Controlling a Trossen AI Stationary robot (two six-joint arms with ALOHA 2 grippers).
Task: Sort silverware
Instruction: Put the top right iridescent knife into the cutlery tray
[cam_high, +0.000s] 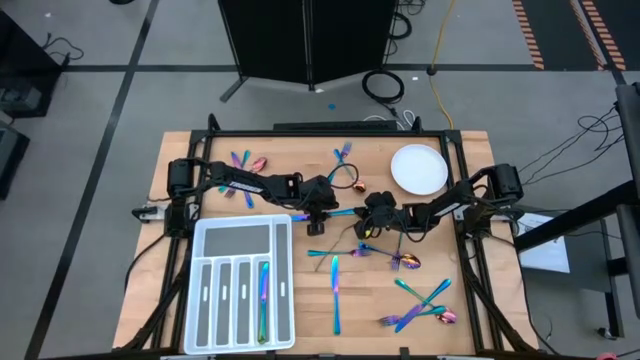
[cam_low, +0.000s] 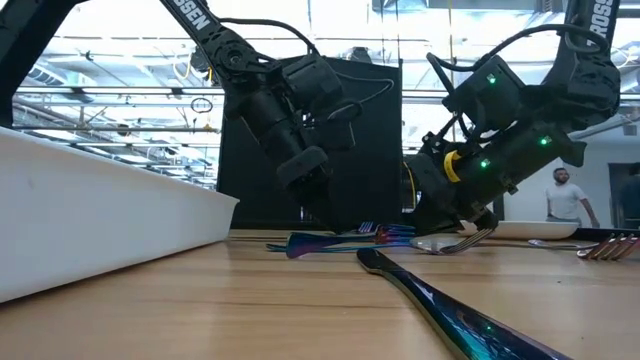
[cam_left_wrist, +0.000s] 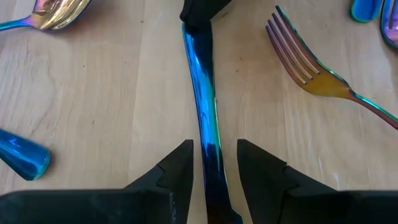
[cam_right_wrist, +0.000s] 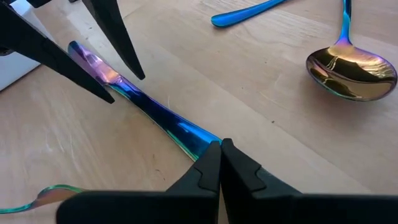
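Iridescent blue utensil (cam_left_wrist: 202, 106) lies mid-table: the left gripper (cam_left_wrist: 214, 163) straddles one end with parted fingers, the right gripper (cam_right_wrist: 220, 155) pinches the other shut.

L arm reaches in from frame left to table centre in high view; left gripper (cam_left_wrist: 213, 165) low, fingers (cam_left_wrist: 175, 171) parted. R arm comes from frame right; right gripper (cam_right_wrist: 220, 163) at centre, fingertips pressed together, tilted down.

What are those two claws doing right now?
Left gripper: open, fingers either side of a blue utensil.
Right gripper: shut on the same utensil's other end.
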